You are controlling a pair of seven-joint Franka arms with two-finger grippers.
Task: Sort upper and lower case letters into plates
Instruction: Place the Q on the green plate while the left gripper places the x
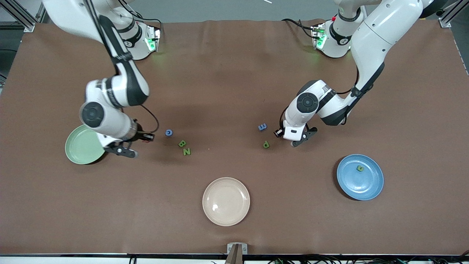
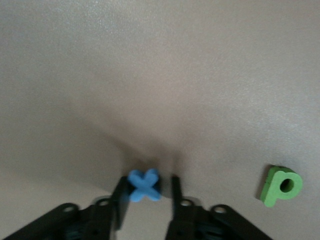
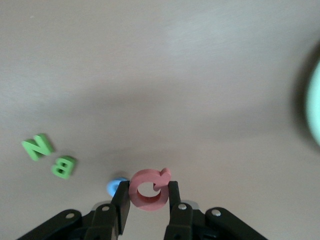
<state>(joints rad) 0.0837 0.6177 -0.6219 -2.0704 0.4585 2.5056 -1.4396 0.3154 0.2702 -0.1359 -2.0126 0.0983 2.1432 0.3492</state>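
Only the right arm is mid-carry: the left gripper (image 2: 147, 192), over the worktop (image 1: 234, 73), is still closing its fingers on a blue x (image 2: 145, 184); the right gripper (image 3: 148, 197) pinches a pink G (image 3: 148, 190) beside the green plate (image 1: 78, 148). Later, each must release over its plate.

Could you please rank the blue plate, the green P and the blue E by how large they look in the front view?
1. blue plate
2. blue E and green P: these look alike, so unranked.
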